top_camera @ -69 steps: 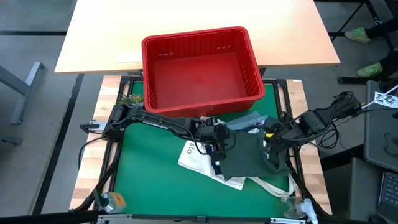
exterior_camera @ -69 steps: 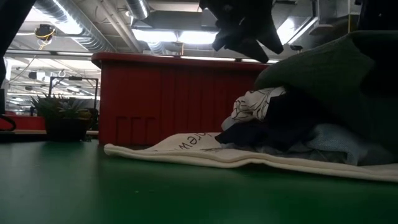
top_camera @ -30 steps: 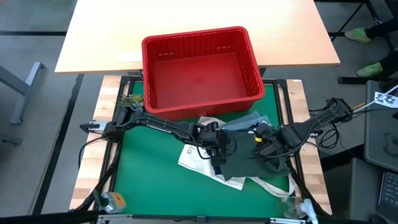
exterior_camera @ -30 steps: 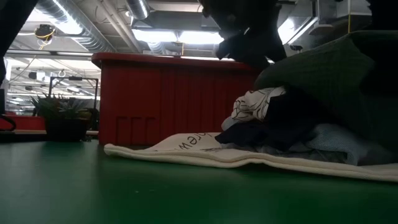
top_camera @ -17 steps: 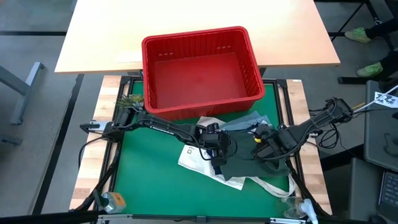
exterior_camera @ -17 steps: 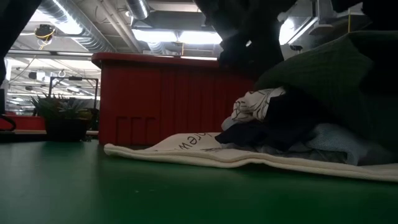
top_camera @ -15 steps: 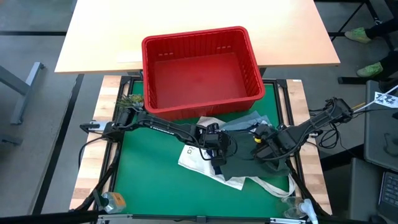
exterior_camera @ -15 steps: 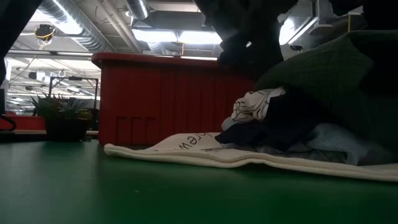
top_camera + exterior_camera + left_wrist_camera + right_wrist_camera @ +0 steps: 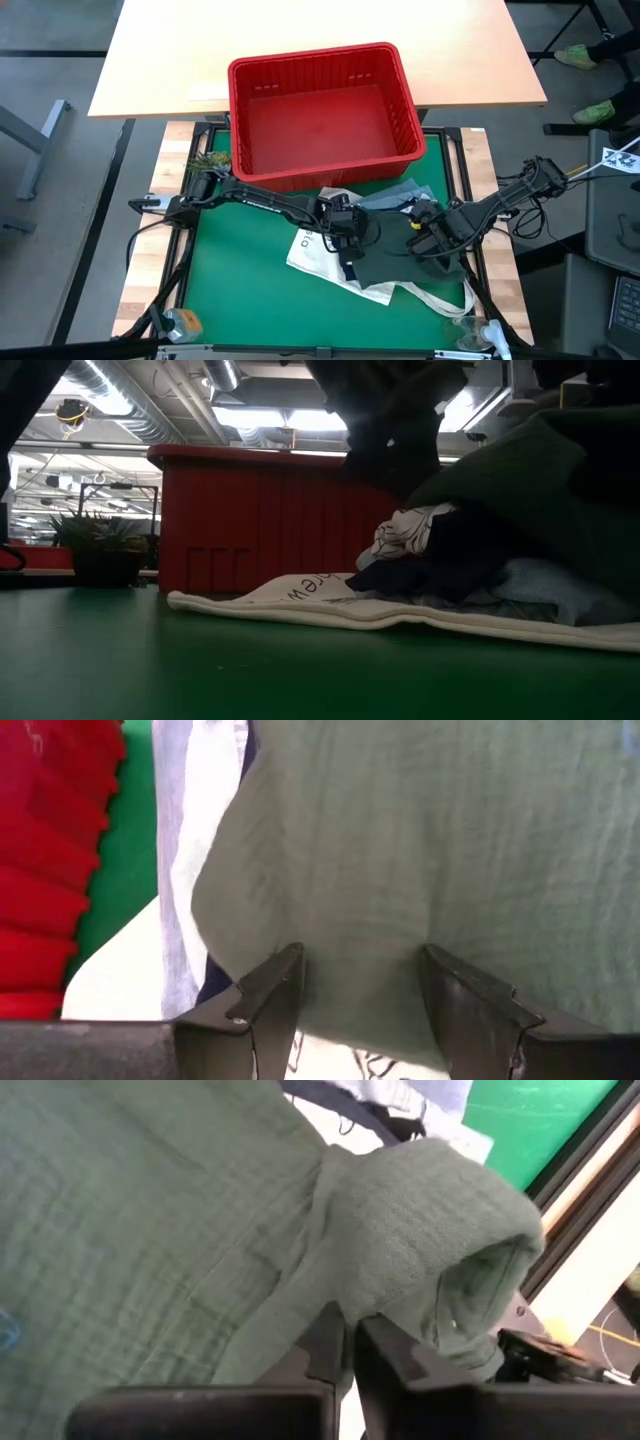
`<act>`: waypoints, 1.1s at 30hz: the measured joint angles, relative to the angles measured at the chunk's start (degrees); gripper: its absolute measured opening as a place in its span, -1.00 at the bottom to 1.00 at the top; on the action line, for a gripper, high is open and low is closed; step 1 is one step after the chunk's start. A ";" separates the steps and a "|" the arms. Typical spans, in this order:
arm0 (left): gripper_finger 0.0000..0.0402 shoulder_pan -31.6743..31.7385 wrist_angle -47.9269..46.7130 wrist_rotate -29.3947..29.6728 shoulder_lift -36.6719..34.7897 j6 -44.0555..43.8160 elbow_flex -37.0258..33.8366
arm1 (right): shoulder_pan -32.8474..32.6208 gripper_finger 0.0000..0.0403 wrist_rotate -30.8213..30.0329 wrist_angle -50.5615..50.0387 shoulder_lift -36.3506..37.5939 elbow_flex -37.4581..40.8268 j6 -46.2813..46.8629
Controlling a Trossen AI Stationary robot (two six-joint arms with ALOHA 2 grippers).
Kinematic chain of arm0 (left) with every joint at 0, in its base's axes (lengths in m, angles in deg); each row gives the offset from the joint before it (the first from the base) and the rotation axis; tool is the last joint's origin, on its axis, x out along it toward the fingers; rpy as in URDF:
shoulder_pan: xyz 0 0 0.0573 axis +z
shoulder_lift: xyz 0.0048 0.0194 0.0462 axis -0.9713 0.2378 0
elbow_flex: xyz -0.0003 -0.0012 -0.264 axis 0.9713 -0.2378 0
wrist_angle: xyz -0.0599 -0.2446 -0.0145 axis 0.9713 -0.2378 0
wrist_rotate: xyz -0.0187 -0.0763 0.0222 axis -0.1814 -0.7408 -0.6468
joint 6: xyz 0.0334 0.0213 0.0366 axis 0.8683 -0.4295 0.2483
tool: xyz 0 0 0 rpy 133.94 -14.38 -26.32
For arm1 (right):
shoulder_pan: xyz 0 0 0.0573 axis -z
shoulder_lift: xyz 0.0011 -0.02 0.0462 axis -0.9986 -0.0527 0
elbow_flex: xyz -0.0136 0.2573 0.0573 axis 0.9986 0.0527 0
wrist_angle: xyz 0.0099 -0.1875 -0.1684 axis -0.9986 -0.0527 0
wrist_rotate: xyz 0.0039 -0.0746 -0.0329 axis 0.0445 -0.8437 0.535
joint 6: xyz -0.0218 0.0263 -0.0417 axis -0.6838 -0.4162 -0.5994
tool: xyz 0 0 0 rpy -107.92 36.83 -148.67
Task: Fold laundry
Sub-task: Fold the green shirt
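**Both grippers at the olive garment, right one clamped on it**

- Laundry pile sits on the right half of the green worktop (image 9: 230, 290), just in front of the red basket (image 9: 322, 110).
- Dark olive green garment (image 9: 395, 255) is on top of the pile. In the low view it drapes over the rest as the highest layer (image 9: 520, 480).
- Under and behind it: white leaf-print piece (image 9: 400, 530), navy garment (image 9: 450, 565), light blue denim (image 9: 545, 585). From above, the denim (image 9: 400, 192) shows between the basket and the olive garment.
- White tote bag (image 9: 315, 252) lies flat under the pile. Its printed panel sticks out toward the left and a handle (image 9: 440, 298) trails toward the front right corner.
- Left gripper (image 9: 345, 240) is at the left edge of the olive garment. Its wrist view shows the fingers (image 9: 265, 995) spread apart with olive cloth (image 9: 400, 850) lying between and ahead of them; not pinched.
- Right gripper (image 9: 425, 235) is at the right side of the same garment. Its wrist view shows the fingers (image 9: 345, 1345) closed together on a fold of the olive cloth (image 9: 420, 1230), with a bunched lump of cloth just past the tips.
- Small potted plant (image 9: 208, 160) at the back left of the worktop, well apart from the pile.
- Basket interior looks bare in the high view.
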 joint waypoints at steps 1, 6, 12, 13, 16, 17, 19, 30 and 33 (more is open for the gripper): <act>-0.03 0.07 -0.38 0.00 0.00 0.00 0.00 | 0.00 -0.88 0.45 0.05 0.12 0.00 0.01; -0.03 0.07 -2.31 0.02 0.00 -0.09 0.00 | 0.00 -0.95 1.12 -0.04 0.24 0.08 -0.02; -0.03 -0.04 -4.23 0.04 0.19 -0.04 0.01 | 0.00 -0.93 1.61 -0.03 0.27 0.11 -1.77; -0.03 -0.03 -5.18 0.06 0.33 -0.04 0.02 | 0.00 -0.93 1.61 -0.06 0.42 0.11 -2.67; -0.03 0.33 -8.00 0.03 0.99 -0.07 -0.09 | 0.00 -0.97 1.60 -0.06 1.32 0.11 -4.67; -0.03 0.48 -7.96 0.02 1.24 -0.07 -0.15 | 0.00 -0.98 1.58 -0.08 1.78 0.11 -5.32; -0.03 0.61 -9.17 -0.13 1.58 -0.09 -0.30 | 0.00 -0.97 1.23 -0.08 2.72 0.11 -6.04; -0.03 0.81 -12.16 -0.18 3.13 -0.05 -0.31 | 0.02 -0.96 3.15 -0.08 9.71 8.19 -6.10; -0.03 0.83 -12.81 -0.03 3.13 -0.04 -0.31 | 0.02 -0.95 5.40 -0.14 11.75 12.28 -5.76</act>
